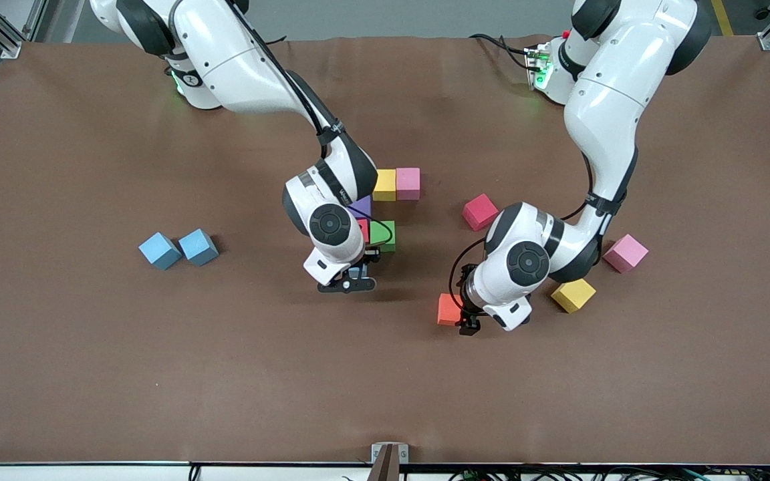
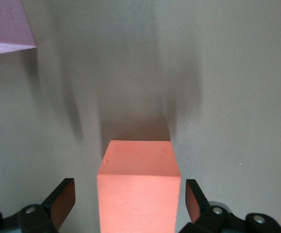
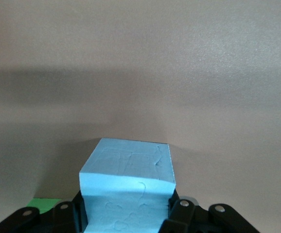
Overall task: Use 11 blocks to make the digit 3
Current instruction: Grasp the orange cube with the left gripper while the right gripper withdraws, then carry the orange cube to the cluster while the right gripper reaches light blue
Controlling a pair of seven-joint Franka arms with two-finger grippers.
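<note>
My right gripper (image 1: 351, 279) is shut on a blue block (image 3: 127, 194) and holds it low over the table beside the green block (image 1: 383, 234). Green, red (image 1: 363, 229), purple (image 1: 362, 205), yellow (image 1: 385, 185) and pink (image 1: 408, 183) blocks sit joined at mid-table, partly hidden by the right arm. My left gripper (image 1: 468, 323) is open around an orange block (image 1: 449, 309). In the left wrist view the orange block (image 2: 138, 189) stands between the fingers (image 2: 61, 200) with a gap on each side.
Two blue blocks (image 1: 160, 251) (image 1: 198, 246) lie toward the right arm's end. A red block (image 1: 480, 212), a pink block (image 1: 625, 253) and a yellow block (image 1: 573, 294) lie loose around the left arm. A pale pink-purple block corner (image 2: 4, 24) shows in the left wrist view.
</note>
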